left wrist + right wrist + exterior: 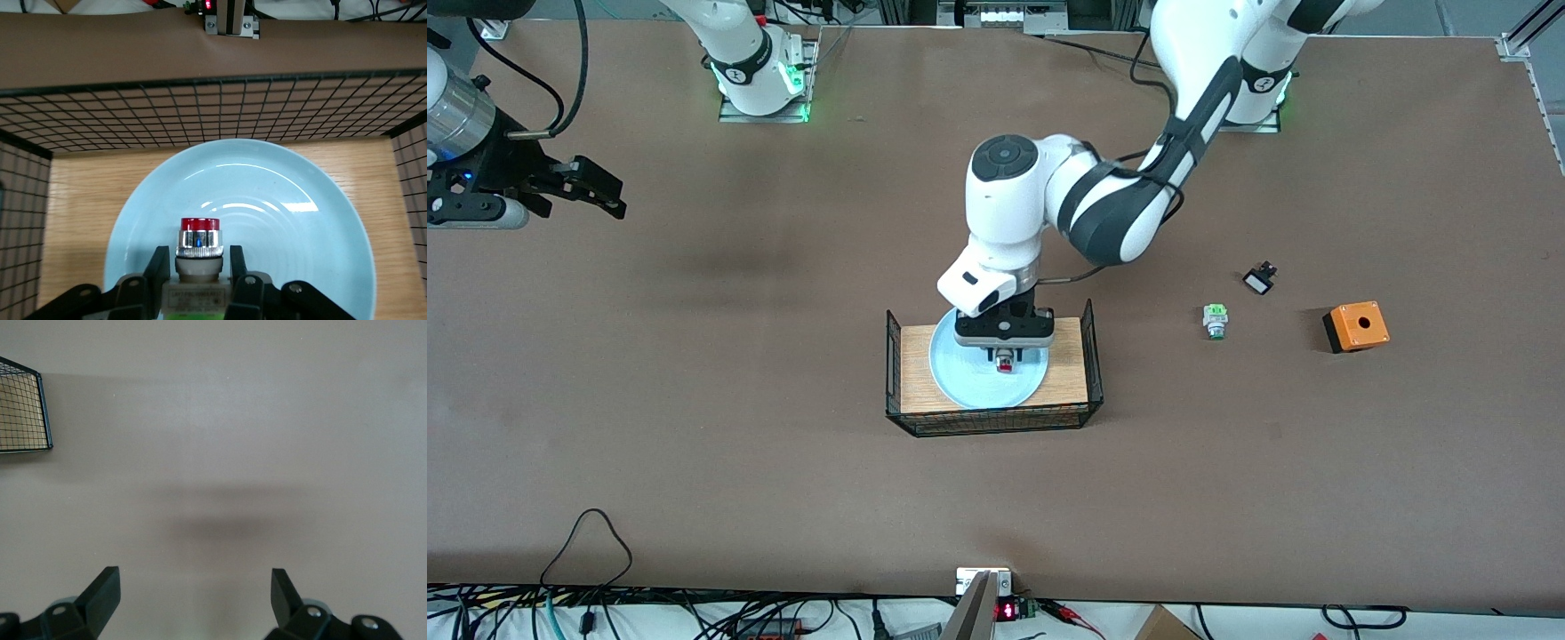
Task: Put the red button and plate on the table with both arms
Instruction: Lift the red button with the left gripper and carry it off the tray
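Left gripper: black, two-fingered, lowered into the wire rack over the plate; fingers closed against both sides of the red button.
Red button: small cylinder, glossy red cap, ribbed silver collar, pale block end tucked between the finger pads; lies pinched in the left gripper just above the plate's middle.
Plate: round, pale blue, smooth and glazed with faint rings and a shallow rim; rests flat on the rack's wood top, nearly filling its width.
Wire rack: black mesh walls of fine square grid around a light wood-grain board; sits at the table's middle.
Table: broad, flat, matte brown surface.
Right gripper: black, up in the air over bare table at the right arm's end, well apart from the rack; fingers spread wide, nothing between them; arm waiting.
Green button: small cylinder with green cap and silver body; on the table toward the left arm's end, well apart from the rack.
Black-and-white switch: tiny, boxy; farther from the front camera than the green button, near it.
Orange box: squarish, orange top with a round hole, black side; nearest the left arm's end of the three small items.
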Robot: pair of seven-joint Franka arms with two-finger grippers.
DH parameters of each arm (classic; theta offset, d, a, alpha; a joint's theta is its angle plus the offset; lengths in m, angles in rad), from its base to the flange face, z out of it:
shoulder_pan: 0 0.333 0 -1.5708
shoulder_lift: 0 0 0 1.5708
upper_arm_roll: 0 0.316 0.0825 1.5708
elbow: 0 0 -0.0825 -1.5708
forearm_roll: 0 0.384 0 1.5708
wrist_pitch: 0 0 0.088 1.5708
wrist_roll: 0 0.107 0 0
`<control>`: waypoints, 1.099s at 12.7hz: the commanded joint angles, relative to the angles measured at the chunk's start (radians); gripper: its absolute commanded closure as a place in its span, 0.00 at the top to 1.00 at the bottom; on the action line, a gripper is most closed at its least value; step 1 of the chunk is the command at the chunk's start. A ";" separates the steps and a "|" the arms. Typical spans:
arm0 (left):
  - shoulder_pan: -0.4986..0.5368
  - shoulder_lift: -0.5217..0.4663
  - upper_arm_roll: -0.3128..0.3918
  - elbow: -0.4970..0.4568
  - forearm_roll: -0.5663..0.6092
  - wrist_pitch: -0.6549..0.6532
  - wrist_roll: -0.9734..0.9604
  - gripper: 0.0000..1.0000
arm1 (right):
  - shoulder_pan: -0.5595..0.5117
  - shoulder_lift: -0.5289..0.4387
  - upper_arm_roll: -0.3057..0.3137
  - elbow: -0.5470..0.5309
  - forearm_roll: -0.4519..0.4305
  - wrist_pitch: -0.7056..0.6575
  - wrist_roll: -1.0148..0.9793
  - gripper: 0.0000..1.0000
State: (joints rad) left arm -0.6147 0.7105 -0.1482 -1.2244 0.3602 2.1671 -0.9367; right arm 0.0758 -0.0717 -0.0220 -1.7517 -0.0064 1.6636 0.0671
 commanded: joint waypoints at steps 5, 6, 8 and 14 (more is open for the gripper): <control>0.094 -0.212 -0.004 -0.013 -0.127 -0.314 0.154 0.24 | 0.065 -0.005 0.019 0.006 -0.004 0.005 -0.098 1.00; 0.134 -0.229 -0.002 -0.017 -0.147 -0.343 0.232 0.24 | 0.106 -0.005 0.019 0.006 -0.004 0.001 -0.099 1.00; 0.217 -0.243 -0.002 -0.017 -0.187 -0.377 0.393 0.24 | 0.211 0.000 0.017 0.006 -0.006 -0.002 -0.099 1.00; 0.487 -0.214 -0.001 -0.044 -0.242 -0.415 0.881 0.24 | 0.450 0.038 0.019 0.030 -0.004 0.010 -0.128 1.00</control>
State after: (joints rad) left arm -0.1919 0.4921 -0.1372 -1.2409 0.1412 1.7522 -0.1705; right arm 0.4538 -0.0636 0.0083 -1.7510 -0.0053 1.6724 -0.0375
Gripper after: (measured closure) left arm 0.590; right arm 0.000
